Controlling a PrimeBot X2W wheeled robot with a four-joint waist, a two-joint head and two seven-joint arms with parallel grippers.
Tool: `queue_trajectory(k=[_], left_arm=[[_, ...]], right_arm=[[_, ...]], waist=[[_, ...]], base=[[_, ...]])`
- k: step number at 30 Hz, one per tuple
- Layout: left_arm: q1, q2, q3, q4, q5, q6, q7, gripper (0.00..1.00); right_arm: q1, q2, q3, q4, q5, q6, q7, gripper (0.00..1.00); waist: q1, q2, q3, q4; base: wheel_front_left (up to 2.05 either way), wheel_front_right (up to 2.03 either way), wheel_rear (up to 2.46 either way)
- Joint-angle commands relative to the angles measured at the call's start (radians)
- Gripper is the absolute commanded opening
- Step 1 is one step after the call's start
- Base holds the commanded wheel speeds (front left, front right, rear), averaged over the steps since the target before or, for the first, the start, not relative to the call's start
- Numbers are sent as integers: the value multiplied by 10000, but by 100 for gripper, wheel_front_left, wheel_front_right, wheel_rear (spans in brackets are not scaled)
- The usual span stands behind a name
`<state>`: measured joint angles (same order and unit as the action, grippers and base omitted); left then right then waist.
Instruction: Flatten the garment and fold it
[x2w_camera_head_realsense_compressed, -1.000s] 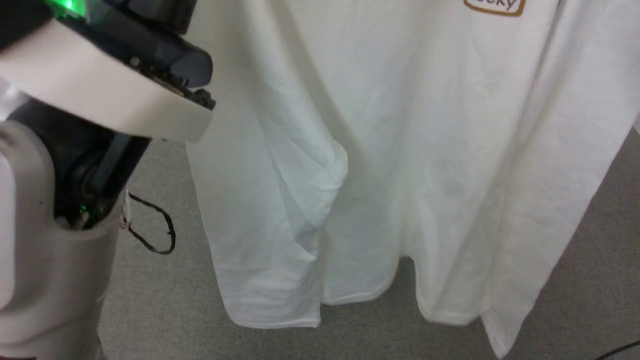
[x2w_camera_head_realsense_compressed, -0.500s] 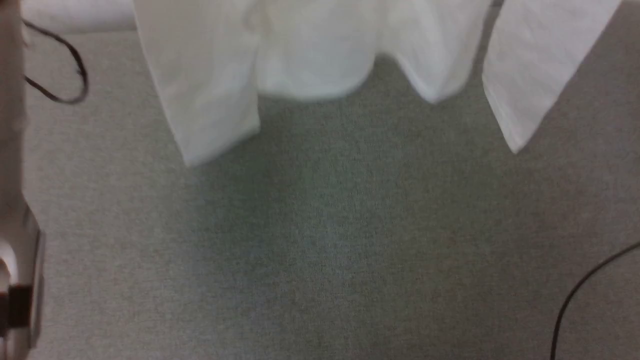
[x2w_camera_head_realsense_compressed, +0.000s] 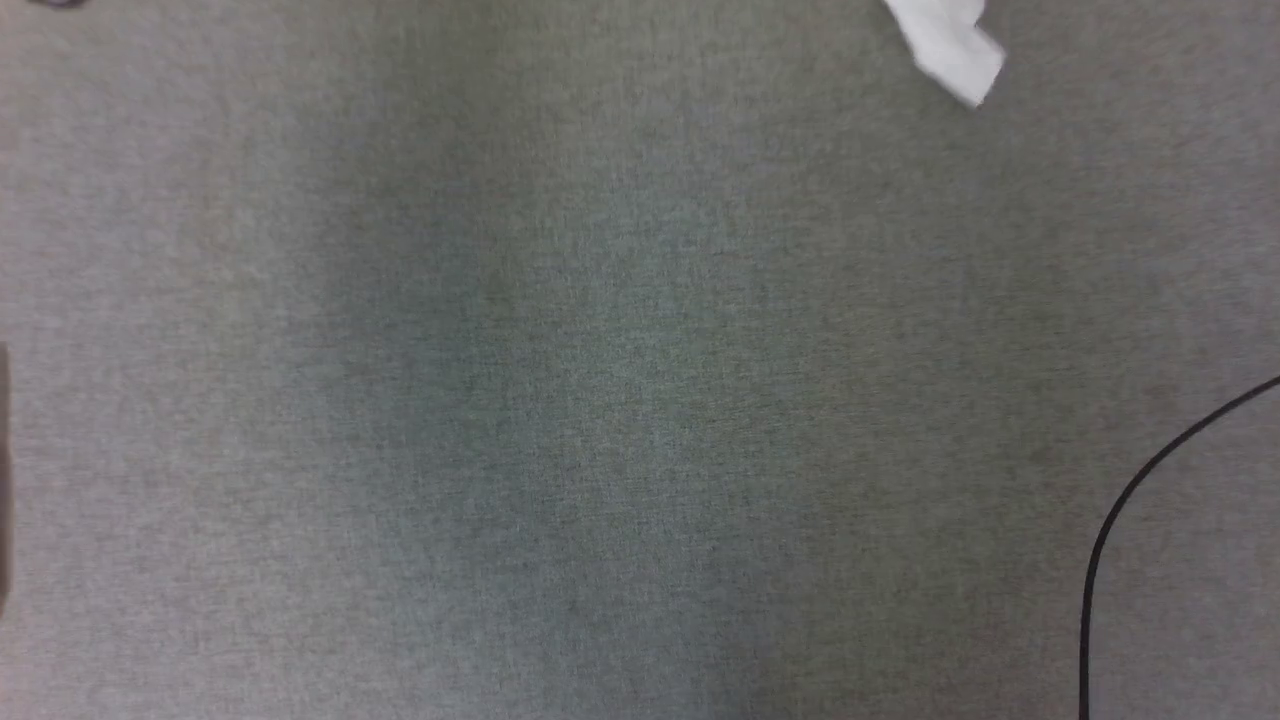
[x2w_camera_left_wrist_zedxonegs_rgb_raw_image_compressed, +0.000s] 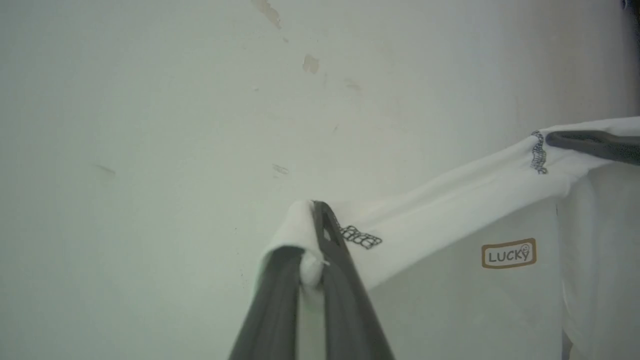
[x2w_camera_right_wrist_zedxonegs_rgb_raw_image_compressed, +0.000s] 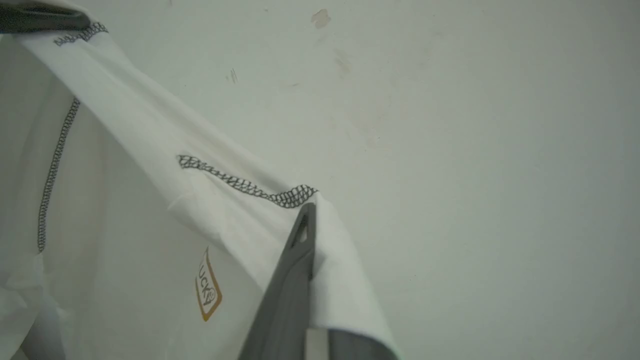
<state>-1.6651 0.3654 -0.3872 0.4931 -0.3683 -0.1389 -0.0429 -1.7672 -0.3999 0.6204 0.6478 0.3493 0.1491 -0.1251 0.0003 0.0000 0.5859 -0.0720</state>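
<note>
The garment (x2w_camera_left_wrist_zedxonegs_rgb_raw_image_compressed: 450, 210), a white thin shirt with dark zigzag stitching and a small "LUCKY" label (x2w_camera_left_wrist_zedxonegs_rgb_raw_image_compressed: 508, 253), hangs stretched between my two grippers in front of a pale wall. In the left wrist view my left gripper (x2w_camera_left_wrist_zedxonegs_rgb_raw_image_compressed: 316, 215) is shut on a bunched part of its top edge, beside a patch of stitching. My right gripper (x2w_camera_right_wrist_zedxonegs_rgb_raw_image_compressed: 306, 220) is shut on the garment (x2w_camera_right_wrist_zedxonegs_rgb_raw_image_compressed: 125, 200) at the other end of that edge, just below a zigzag seam. In the head view, one white corner of the garment (x2w_camera_head_realsense_compressed: 950, 45) hangs at the top right.
A grey cloth-like table top lies below me. A black cable (x2w_camera_head_realsense_compressed: 1120, 520) curves across it at the lower right. The pale wall (x2w_camera_left_wrist_zedxonegs_rgb_raw_image_compressed: 200, 100) behind the garment has a few small scuff marks.
The whole head picture has shifted, so the camera has moved. The garment went from filling it to a single corner at the top. My left arm has left that view.
</note>
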Motion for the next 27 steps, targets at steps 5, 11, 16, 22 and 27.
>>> queue_trajectory(k=[5, 11, 16, 22, 27], left_arm=[[795, -89, -209, 761, -244, 91, -808, 0], [3526, -877, -473, 1176, -859, 115, -1774, 0], [6515, -1345, -856, 1100, -1101, 190, -2070, 0], [9726, -1224, -1307, 711, -1243, 308, -2127, 0], [11877, -719, -1517, 53, -1451, 587, -1736, 0]], right_arm=[[673, 100, 402, 937, 351, -184, -561, 0], [2933, 737, 1349, 1207, 1241, -184, -1013, 0], [5410, 916, 2245, 731, 2417, -184, -1092, 0], [8084, 707, 3144, -353, 3793, -184, -984, 0], [9789, 250, 3858, -1159, 4367, -184, -617, 0]], waist=[[-3, 0, 306, 357], [-3, 0, -617, 612], [-3, 0, -1821, 758], [-3, 0, -3272, 796], [-3, 0, -4217, 885]], base=[[0, 0, 0], [0, 0, 0], [0, 0, 0], [0, 0, 0], [0, 0, 0]])
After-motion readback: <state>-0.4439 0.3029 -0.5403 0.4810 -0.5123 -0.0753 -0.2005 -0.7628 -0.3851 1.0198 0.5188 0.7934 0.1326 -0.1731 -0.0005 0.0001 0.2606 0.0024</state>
